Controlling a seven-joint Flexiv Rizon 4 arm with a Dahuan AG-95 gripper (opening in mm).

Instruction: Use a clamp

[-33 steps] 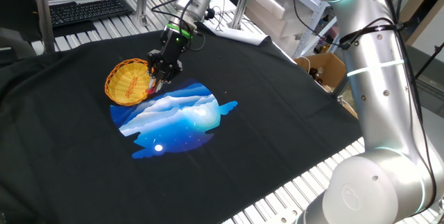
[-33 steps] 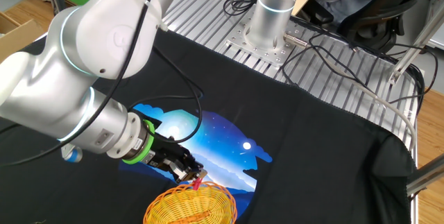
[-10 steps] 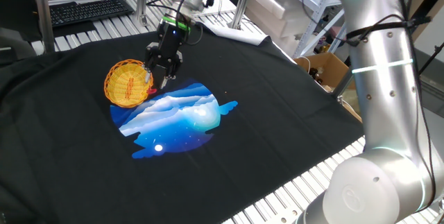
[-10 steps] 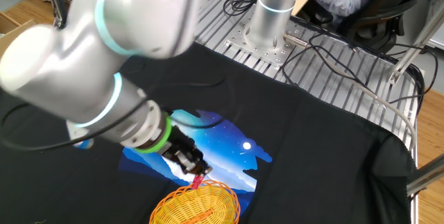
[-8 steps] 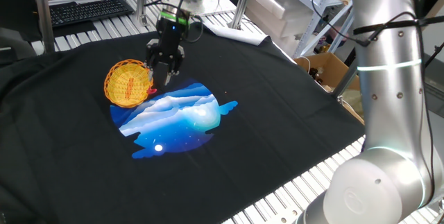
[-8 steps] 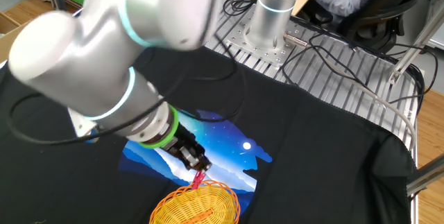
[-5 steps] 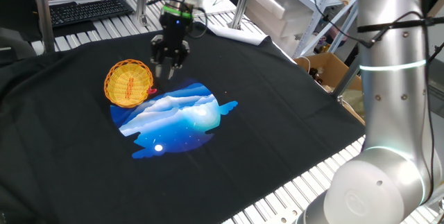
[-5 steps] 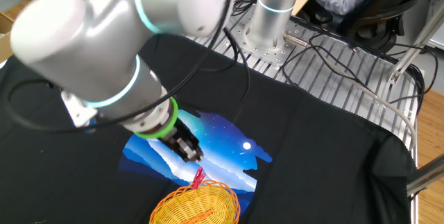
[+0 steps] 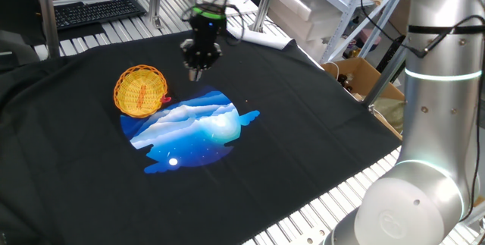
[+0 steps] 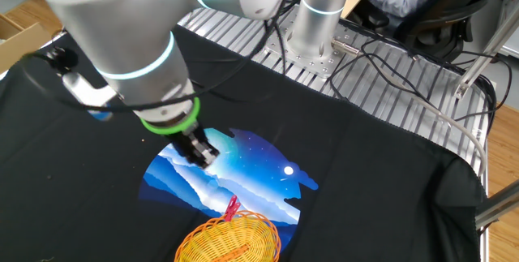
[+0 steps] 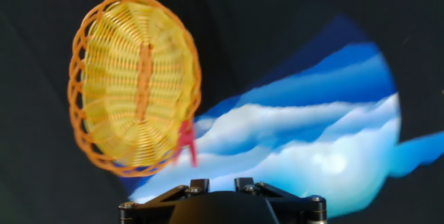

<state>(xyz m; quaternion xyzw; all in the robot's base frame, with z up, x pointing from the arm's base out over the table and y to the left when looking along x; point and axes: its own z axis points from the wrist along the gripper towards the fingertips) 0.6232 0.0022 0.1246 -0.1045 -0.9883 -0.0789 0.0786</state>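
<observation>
**Pincer lifted clear of the basket**

The pincer (image 9: 196, 73) has risen and pulled away from the basket (image 9: 139, 89) since a moment ago, leaving the clamp (image 10: 232, 208) on the basket's rim. The arm now hangs the pincer nearly straight down above the black cloth (image 9: 303, 124) on the counter, holding nothing; whether its fingers stand apart or together I cannot tell. In the hand view the clamp (image 11: 187, 141) sits ahead and slightly left, beside the blue print (image 11: 312, 134).
</observation>
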